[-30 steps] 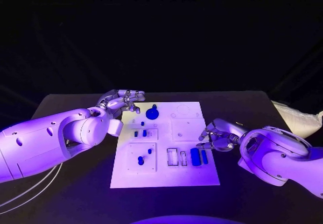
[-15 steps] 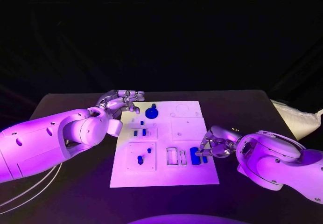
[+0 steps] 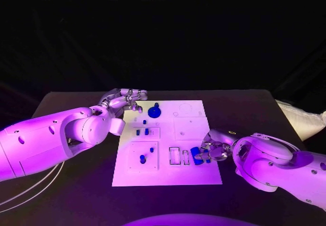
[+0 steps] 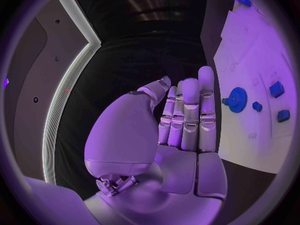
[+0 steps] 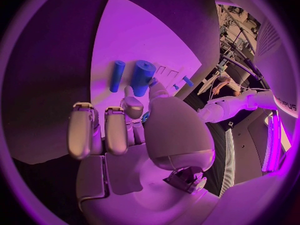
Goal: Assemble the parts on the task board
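The white task board (image 3: 166, 175) lies mid-table. A blue gear (image 3: 154, 112) sits at its far end, also seen as the blue gear (image 4: 237, 98) beside small blue parts (image 4: 277, 89). My left hand (image 3: 126, 100) hovers off the board's far left corner, its fingers (image 4: 189, 112) straight and holding nothing. My right hand (image 3: 214, 149) is at the board's right side by a thick blue cylinder (image 3: 196, 156) and a thin one (image 3: 206, 159). A fingertip (image 5: 131, 104) and the thumb reach the end of the thick cylinder (image 5: 142, 76); whether they pinch it is unclear.
Small blue pegs (image 3: 141, 133) stand in a left-side panel, and more blue pieces (image 3: 142, 158) lie in the panel below. Two white slots (image 3: 175, 156) sit left of the cylinders. The black table (image 3: 75, 179) surrounds the board.
My right hand has slid along the board's right edge toward me and in over the blue cylinders. The left hand has barely moved.
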`<state>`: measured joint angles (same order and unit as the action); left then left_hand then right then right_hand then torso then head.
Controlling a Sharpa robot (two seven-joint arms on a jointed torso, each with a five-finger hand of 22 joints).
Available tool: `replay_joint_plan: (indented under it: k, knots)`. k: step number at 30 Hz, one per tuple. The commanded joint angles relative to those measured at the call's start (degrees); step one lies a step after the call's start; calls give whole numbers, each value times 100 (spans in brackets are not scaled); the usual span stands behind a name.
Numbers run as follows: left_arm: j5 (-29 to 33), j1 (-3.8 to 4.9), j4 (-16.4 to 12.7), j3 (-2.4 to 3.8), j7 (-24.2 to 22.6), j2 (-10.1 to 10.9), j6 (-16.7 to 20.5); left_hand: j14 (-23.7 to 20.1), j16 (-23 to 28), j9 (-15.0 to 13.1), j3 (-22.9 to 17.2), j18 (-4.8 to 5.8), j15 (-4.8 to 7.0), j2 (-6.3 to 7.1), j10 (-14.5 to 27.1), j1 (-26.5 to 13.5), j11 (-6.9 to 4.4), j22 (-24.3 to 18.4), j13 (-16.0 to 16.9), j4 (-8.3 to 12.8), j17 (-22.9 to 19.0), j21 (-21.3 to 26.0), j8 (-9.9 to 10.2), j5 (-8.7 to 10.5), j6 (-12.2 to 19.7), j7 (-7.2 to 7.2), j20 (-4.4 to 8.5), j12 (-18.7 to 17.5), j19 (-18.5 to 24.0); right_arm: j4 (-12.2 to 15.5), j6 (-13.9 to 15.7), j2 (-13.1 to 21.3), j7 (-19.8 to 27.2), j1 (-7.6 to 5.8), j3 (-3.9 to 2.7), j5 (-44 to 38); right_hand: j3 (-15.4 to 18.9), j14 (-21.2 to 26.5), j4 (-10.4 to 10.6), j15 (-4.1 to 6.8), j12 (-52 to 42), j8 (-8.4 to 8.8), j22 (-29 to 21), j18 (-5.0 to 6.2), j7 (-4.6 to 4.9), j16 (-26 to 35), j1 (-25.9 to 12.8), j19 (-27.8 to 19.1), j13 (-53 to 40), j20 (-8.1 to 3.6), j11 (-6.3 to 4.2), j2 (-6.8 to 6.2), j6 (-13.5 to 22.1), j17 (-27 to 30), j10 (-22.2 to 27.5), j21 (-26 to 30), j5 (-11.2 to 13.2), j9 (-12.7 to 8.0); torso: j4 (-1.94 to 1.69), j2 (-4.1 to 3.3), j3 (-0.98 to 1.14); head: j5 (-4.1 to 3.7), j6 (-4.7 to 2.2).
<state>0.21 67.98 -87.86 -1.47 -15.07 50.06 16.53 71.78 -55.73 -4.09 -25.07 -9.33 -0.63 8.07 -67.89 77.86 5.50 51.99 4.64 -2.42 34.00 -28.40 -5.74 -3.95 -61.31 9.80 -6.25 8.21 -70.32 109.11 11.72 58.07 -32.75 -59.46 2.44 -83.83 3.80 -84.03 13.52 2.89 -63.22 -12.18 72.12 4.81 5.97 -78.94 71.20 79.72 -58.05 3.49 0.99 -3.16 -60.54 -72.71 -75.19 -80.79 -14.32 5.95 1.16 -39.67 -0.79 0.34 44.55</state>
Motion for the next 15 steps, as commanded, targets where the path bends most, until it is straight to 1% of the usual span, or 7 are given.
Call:
replay_joint_plan:
  k: [1,4,6,8,10,15]
  knots:
    - [33,2,-17,3,-18,1,-121,-49,18,1,41,-108,-11,-5,36,-65,4,-12,10,2,-15,28,-39,29,48,0,-19,16,-32,-64,-21,-95,-54,79,6,-276,49,-301,16,4,25,-35,-2,-83,-28,-19,56,9,-28,-9,7,69,-8,4,38,-28,-44,11,0,-3,0,8,0]
    - [33,2,-23,3,-9,6,-130,-49,18,1,41,-108,-11,-5,36,-65,4,-12,10,2,-15,28,-39,29,48,0,-19,16,-32,-145,16,-199,-56,141,7,-373,56,-300,24,6,29,-38,-4,-82,-28,-20,87,6,-36,-10,7,92,-7,2,40,-28,-58,14,-1,-2,0,13,-26]
    - [33,2,-27,3,-7,9,-135,-51,19,2,50,-108,-12,-1,43,-72,6,-17,9,-1,-19,33,-38,30,56,3,-20,16,-33,-188,29,-244,-60,164,7,-420,60,-301,35,6,31,-43,3,-83,-29,-23,117,8,-47,-10,6,127,-8,-3,40,-31,-69,18,0,-2,1,27,-4]
    - [33,2,-28,4,-4,11,-136,-51,19,2,50,-108,-12,-1,43,-72,6,-17,9,-1,-19,33,-38,30,56,3,-20,16,-33,-226,38,-279,-67,180,7,-455,61,-301,36,6,34,-44,5,-84,-29,-23,124,8,-46,-10,6,133,-9,-3,41,-32,-71,19,-3,2,-5,41,6]
    - [33,2,-31,4,1,15,-138,-51,19,2,50,-108,-12,-1,43,-72,6,-17,9,-1,-19,33,-38,30,56,3,-20,16,-33,-249,31,-302,-73,189,7,-477,65,-299,35,7,43,-47,-5,-81,-29,-19,157,1,-48,-11,6,151,-7,4,46,-27,-81,21,0,3,-6,43,18]
    - [33,2,-33,4,12,18,-140,-53,20,3,54,-109,-13,-2,50,-76,7,-20,9,-3,-22,37,-36,29,62,5,-21,16,-33,-264,37,-322,-89,198,7,-522,72,-298,24,8,58,-57,-3,-81,-30,-19,254,-2,-63,-12,4,201,-12,3,53,-28,-116,29,5,2,-1,48,15]
